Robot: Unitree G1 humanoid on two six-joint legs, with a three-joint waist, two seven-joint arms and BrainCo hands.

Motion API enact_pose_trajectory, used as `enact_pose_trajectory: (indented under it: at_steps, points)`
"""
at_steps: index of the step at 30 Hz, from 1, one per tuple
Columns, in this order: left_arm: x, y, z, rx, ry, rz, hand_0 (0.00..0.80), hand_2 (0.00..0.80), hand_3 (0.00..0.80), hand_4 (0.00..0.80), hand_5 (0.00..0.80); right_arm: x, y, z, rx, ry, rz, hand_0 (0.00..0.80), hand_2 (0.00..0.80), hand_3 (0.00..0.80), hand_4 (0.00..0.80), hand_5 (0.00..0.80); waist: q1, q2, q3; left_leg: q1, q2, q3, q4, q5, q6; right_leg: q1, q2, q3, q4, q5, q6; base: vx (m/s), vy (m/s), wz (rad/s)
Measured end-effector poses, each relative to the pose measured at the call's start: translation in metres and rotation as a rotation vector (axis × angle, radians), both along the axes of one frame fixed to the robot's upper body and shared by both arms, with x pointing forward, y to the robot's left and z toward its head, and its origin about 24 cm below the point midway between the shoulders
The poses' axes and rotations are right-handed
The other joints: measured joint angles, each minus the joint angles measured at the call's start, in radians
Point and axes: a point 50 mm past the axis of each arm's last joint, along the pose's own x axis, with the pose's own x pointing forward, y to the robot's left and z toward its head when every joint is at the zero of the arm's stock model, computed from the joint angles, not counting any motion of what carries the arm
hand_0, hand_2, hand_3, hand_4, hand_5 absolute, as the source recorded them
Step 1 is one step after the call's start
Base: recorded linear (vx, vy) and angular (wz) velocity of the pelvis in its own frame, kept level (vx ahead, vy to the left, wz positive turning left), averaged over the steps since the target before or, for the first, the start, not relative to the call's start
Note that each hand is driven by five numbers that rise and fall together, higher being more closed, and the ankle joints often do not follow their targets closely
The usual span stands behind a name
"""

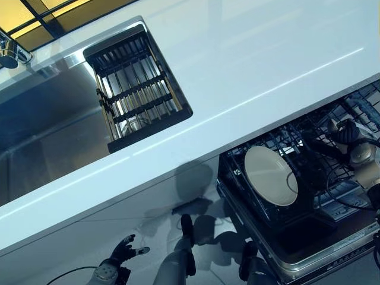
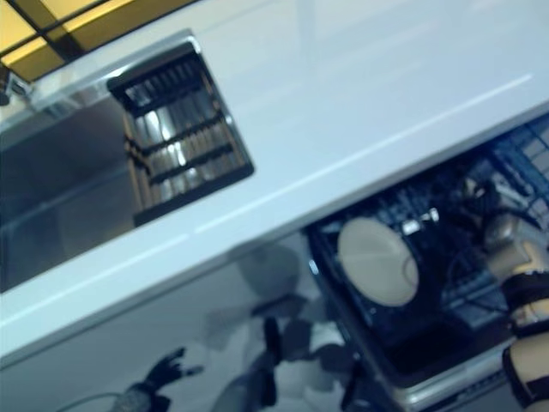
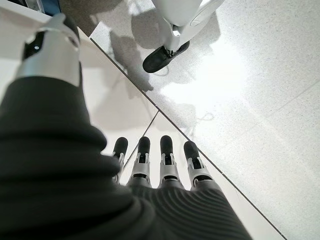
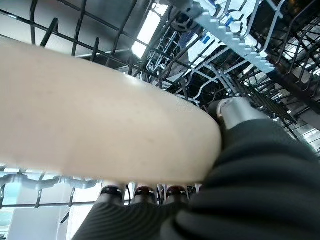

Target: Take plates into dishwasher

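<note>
A cream plate [image 1: 270,175] stands on edge in the dark wire rack [image 1: 309,127] of the open dishwasher, below the counter's front edge at the right. My right hand [image 1: 356,151] reaches into the rack from the right, at the plate's rim. Its wrist view shows the plate [image 4: 100,125] filling the space between the thumb [image 4: 237,111] and the fingers [image 4: 142,192], whose tips are hidden behind it. My left hand [image 1: 122,252] hangs low at the lower left, near the floor, with its fingers [image 3: 165,160] straight and nothing in it.
A white counter [image 1: 249,65] crosses the view. A steel sink [image 1: 47,119] is set in its left part, with a dark slatted drying rack [image 1: 139,89] across it and a faucet [image 1: 9,53] at the far left. The dishwasher's pulled-out front [image 1: 320,249] juts out at the lower right.
</note>
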Motion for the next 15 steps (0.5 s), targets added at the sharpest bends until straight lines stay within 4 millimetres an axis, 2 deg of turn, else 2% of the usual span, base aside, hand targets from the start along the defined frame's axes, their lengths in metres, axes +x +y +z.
enact_pose_trajectory:
  at_steps: [15]
  points:
    - [0.0031, 0.0028, 0.0028, 0.009, -0.009, -0.002, 0.0, 0.0, 0.0, 0.0, 0.0, 0.0022, -0.0005, 0.001, -0.027, 0.02, -0.023, 0.8, 0.8, 0.8, 0.8, 0.8, 0.003, 0.0, 0.0, -0.009, 0.001, -0.002, 0.0, 0.0, -0.001, -0.008, 0.001, -0.002, -0.001, 0.0, 0.0, 0.0, 0.0, 0.0]
